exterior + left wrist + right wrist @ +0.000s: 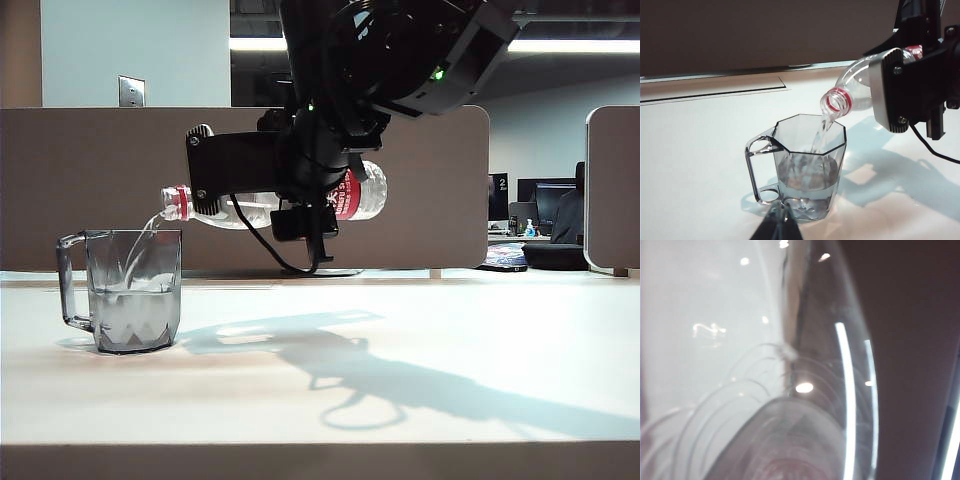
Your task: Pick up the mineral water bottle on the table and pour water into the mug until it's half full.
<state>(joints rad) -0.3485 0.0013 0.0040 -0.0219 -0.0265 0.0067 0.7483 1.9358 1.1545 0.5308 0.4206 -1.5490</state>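
The right claw [300, 195] is clamped on the mineral water bottle [365, 192], whose long axis lies nearly level, mouth just above the mug [133, 290] rim on the worktop [450, 350]; water [820, 135] streams in. Left claw state: shut, empty

One mineral water bottle [365, 192], one mug [133, 290], one table [450, 330], one visible robot arm [380, 50].

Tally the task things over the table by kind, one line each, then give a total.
Bottles: 1, the mineral water bottle, tipped in the right gripper
Mugs: 1, the mug on the table
Streams of water: 1, running into the mug
Total: 3
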